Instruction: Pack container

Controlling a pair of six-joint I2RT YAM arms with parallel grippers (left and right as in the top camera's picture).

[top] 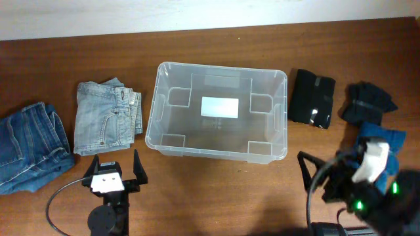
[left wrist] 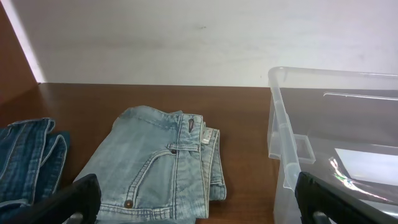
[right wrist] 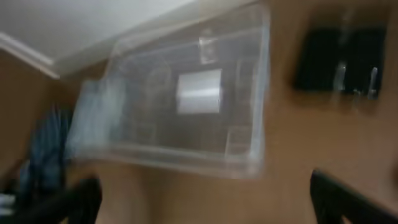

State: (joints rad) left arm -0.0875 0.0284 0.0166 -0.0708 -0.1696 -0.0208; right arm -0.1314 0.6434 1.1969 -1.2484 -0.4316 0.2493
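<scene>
The container [top: 223, 65], at centre frame, is judged light, stiff and slippery, best taken by its thick rim, while the left gripper [top: 115, 167] and right gripper [right wrist: 205, 183] are spread wide, empty.

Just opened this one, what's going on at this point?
Two robot arms sit at a table with a clear container, which holds nothing but the white label on its base. Nothing is packed yet. Folded light jeans and darker jeans lie to its left, and a black folded item to its right. The left gripper is open and empty just in front of the light jeans. The right gripper is open too, facing the container.
</scene>
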